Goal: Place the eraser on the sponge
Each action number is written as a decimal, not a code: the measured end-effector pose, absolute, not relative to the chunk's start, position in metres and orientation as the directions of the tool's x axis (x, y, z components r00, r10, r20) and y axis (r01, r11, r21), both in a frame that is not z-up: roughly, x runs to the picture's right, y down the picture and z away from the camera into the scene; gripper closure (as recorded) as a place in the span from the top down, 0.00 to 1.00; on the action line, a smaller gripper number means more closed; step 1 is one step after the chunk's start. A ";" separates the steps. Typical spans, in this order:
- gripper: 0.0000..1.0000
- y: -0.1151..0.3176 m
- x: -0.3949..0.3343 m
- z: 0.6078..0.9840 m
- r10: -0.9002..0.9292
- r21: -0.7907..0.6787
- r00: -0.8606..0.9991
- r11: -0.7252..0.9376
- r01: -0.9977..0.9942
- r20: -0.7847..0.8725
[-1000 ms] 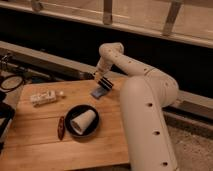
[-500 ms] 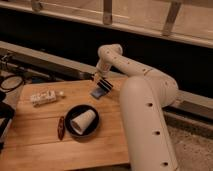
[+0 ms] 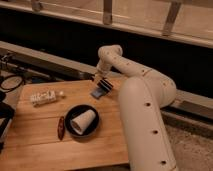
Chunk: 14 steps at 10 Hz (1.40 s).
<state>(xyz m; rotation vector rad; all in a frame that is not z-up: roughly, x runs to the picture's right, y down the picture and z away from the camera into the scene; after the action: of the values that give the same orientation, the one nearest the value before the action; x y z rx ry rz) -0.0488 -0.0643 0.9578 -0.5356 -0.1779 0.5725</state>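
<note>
The blue sponge (image 3: 96,93) lies flat on the wooden table (image 3: 40,145), near its far edge. My gripper (image 3: 104,85) hangs at the end of the white arm (image 3: 135,95), directly over the sponge's upper right corner and well clear of it. A dark, near-black shape sits at the gripper's tip, where the eraser would be. I cannot separate the eraser from the gripper's own dark parts.
A black bowl (image 3: 70,131) with a white cup (image 3: 83,121) lying in it sits in front of the sponge. A white printed block (image 3: 42,97) lies at the left, and a reddish-brown stick (image 3: 60,127) beside the bowl. Dark cables (image 3: 12,80) lie beyond the table's left corner.
The gripper has shifted only slightly, staying over the blue sponge. Nothing else on the table has moved.
</note>
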 end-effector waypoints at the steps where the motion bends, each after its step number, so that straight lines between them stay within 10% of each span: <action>1: 0.14 -0.063 -0.053 0.958 0.557 -0.528 0.831 0.710 -0.465 0.017; 10: 0.14 -0.059 -0.058 0.965 0.557 -0.530 0.831 0.710 -0.464 0.019; 14: 0.38 -0.058 -0.063 0.963 0.552 -0.531 0.833 0.714 -0.457 0.026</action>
<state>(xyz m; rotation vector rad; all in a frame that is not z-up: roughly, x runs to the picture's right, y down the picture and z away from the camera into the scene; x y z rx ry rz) -0.0635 -0.0577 0.9633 -0.5358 -0.1884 0.5627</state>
